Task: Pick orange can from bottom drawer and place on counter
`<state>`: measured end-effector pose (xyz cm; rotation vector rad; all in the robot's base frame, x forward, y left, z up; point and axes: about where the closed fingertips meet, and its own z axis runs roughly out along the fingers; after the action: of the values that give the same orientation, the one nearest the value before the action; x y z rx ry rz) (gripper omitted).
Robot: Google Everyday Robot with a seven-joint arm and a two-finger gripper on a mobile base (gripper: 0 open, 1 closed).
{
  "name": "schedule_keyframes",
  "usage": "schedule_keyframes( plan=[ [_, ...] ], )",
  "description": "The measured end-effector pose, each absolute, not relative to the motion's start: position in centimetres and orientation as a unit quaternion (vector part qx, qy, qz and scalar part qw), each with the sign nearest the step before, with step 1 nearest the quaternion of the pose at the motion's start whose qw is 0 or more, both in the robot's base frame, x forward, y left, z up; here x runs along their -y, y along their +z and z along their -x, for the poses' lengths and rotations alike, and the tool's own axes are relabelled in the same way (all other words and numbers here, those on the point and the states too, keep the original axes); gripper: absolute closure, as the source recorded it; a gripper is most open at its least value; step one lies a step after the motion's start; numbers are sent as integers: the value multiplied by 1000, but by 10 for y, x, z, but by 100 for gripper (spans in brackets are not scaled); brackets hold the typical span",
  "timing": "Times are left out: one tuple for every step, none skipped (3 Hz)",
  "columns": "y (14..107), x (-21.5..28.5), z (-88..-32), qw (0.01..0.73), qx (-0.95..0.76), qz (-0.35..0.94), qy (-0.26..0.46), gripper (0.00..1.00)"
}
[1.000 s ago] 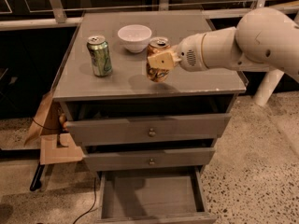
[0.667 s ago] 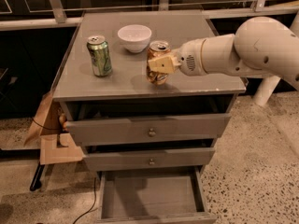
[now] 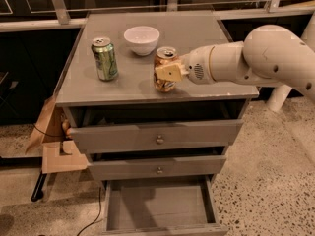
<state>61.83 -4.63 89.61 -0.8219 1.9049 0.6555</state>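
Okay, the gripper is closed on the orange can, one pale finger across the can's near face and the can upright in the grip. Against a second ago we've dropped slightly. The can's base now sits at counter level, close to the front edge. We can't tell whether it's actually touching or just above the surface.

Our read is that the lift and carry are finished, and only the set-down and release are left. The bottom drawer is pulled out well below the gripper with its floor bare.

The white bowl is just beyond the gripper, toward the back. The green can stands further out past the fingertips, well apart. Neither should block the release.
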Motion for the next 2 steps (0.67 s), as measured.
schedule_keyframes(
  plan=[
    [889, 47, -619, 457, -781, 337, 260, 100],
    [883, 48, -620, 451, -785, 338, 257, 100]
  ],
)
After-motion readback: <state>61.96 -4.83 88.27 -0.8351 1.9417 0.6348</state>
